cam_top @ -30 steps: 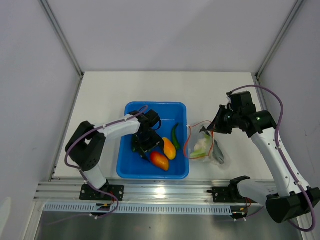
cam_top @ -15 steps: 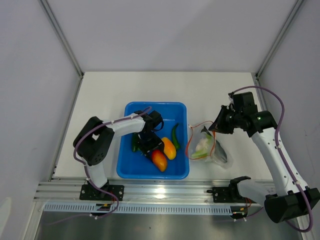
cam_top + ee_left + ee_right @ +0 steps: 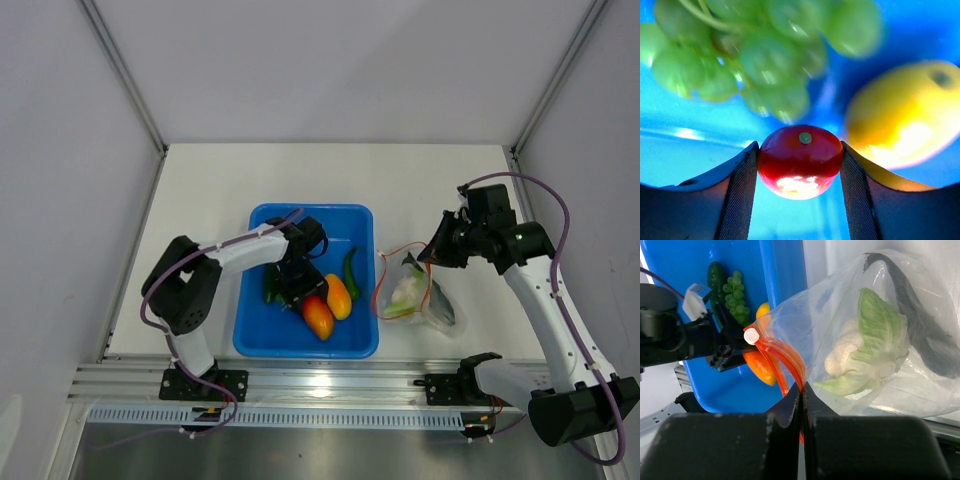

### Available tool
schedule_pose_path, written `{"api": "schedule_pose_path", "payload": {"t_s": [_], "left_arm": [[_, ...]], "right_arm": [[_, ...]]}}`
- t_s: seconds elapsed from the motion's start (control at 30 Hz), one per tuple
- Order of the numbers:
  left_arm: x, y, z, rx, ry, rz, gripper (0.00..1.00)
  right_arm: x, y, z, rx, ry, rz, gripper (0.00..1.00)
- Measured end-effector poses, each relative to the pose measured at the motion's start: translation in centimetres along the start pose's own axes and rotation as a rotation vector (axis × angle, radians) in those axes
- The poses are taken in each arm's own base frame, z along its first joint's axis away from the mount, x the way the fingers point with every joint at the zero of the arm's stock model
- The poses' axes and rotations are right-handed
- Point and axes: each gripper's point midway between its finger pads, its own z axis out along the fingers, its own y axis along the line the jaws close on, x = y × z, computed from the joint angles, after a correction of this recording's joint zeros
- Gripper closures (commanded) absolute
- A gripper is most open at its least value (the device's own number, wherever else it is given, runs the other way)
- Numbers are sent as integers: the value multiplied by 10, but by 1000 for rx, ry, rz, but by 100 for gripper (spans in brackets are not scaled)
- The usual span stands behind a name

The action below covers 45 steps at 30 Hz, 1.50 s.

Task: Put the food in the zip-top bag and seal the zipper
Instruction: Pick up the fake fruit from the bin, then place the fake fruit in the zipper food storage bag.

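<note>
White arm links [image 3: 545,310], black joints [image 3: 180,305], purple cables [image 3: 520,176], black textured fingers [image 3: 742,200]

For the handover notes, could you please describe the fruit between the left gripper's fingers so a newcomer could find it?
Look in the blue tray before the left arm. Near its front wall lies the red-orange fruit, held by the left gripper; its yellow-orange neighbour is paler, the grapes green.

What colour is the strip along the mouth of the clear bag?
The strip is orange-red, clearest in the right wrist view.

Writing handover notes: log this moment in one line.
left jaws: shut on red-orange fruit in blue tray | right jaws: shut on zip-top bag | inside: cauliflower, fish
</note>
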Motion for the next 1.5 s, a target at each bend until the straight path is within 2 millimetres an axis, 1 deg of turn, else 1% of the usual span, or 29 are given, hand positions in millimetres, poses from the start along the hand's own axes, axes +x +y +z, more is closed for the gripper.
{"api": "schedule_pose_path", "payload": {"t_s": [0.1, 0.2, 0.37, 0.57, 0.67, 0.77, 0.83, 0.87, 1.0, 1.07, 1.13, 1.33, 1.5], "left_arm": [[1, -9, -20, 53, -25, 39, 99], [1, -25, -44, 129, -53, 89, 100], [6, -51, -91, 300, -108, 199, 99], [17, -73, -148, 538, -198, 344, 99], [24, -88, -175, 654, -237, 415, 99], [32, -102, -194, 731, -269, 478, 99], [40, -111, -210, 775, -293, 531, 99], [45, -118, -221, 807, -311, 568, 99], [66, -144, -255, 916, -361, 679, 99], [74, -153, -261, 948, -375, 721, 100], [78, -157, -258, 949, -377, 747, 100], [76, -172, -233, 890, -388, 800, 99], [75, -185, -223, 853, -419, 824, 100]], "right_arm": [[0, 0, -1, -3, -3, -1, 100], [0, 1, -2, -8, -2, -2, 100], [0, 2, -2, -12, -3, -2, 100], [1, 6, -2, -32, 7, 5, 100], [1, 10, -2, -55, 16, 26, 100], [1, 14, 0, -81, 38, 64, 100], [0, 17, 2, -97, 56, 94, 100], [-1, 19, 3, -106, 68, 117, 100], [-5, 25, 5, -148, 95, 190, 100], [-8, 29, 4, -177, 102, 227, 100], [-10, 33, 2, -210, 113, 267, 100], [-17, 35, -3, -256, 127, 369, 100], [-18, 37, -4, -263, 135, 395, 100]]}}
